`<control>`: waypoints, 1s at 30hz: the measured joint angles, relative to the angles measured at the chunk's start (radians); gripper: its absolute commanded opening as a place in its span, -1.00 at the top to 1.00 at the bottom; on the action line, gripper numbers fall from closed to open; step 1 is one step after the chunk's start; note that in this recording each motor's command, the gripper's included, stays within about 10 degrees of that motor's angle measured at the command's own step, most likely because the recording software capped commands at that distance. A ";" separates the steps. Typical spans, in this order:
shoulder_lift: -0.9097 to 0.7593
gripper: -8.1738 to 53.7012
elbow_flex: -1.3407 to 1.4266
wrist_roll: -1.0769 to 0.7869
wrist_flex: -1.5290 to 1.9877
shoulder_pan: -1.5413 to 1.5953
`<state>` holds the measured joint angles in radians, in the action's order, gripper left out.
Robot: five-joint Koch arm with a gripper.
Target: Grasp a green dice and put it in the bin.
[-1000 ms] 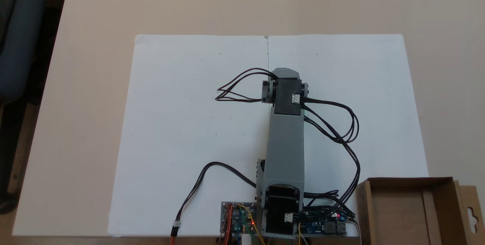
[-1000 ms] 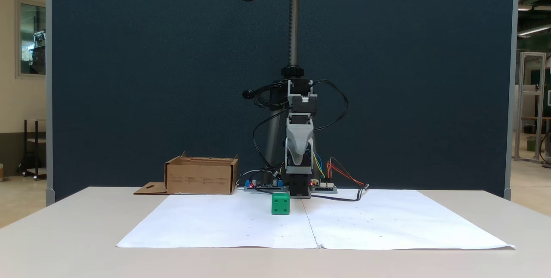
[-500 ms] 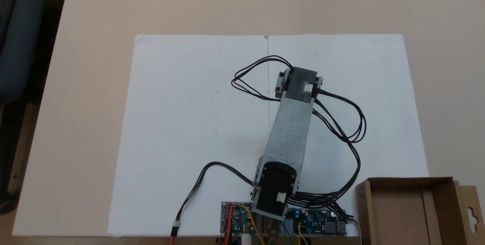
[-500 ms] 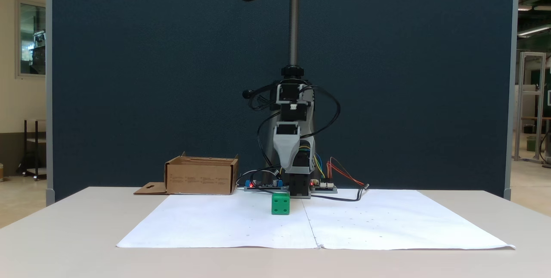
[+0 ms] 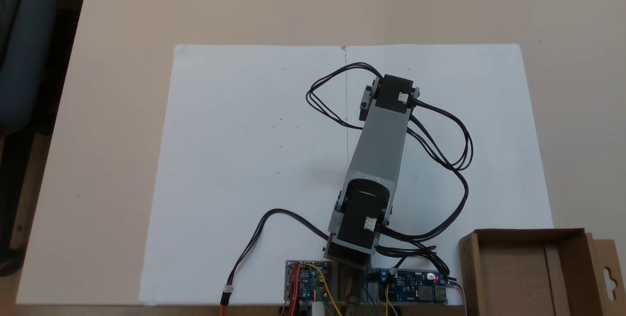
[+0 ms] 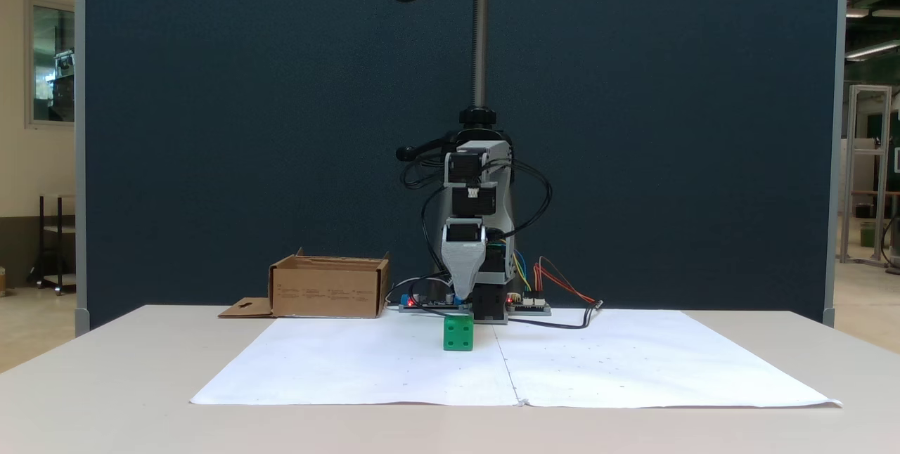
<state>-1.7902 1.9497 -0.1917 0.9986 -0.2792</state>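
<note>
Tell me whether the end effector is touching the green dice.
Cannot tell. In a fixed view the end effector points down just above the green dice, its tip against the dark arm base behind, so no clear gap or contact shows.

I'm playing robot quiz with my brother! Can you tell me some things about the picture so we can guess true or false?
1. The dice is green. True.
2. The dice is inside the box. False: it sits on the white paper, apart from the box.
3. The hand hangs above the dice, pointing down. True.
4. The hand is holding the dice. False: the dice rests on the paper below it.
5. The box has a lid on. False: its top is open.
</note>
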 measured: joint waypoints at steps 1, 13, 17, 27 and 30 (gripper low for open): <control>0.002 -0.74 -0.002 0.000 -0.005 0.000; 0.031 -0.78 -0.002 -0.078 -0.015 -0.005; 0.031 -0.78 -0.002 -0.110 -0.015 -0.014; 0.031 -0.73 -0.002 -0.106 -0.060 -0.017; 0.031 -0.72 0.000 -0.106 -0.100 -0.017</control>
<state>-1.7595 1.9497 -0.2976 0.8989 -0.2961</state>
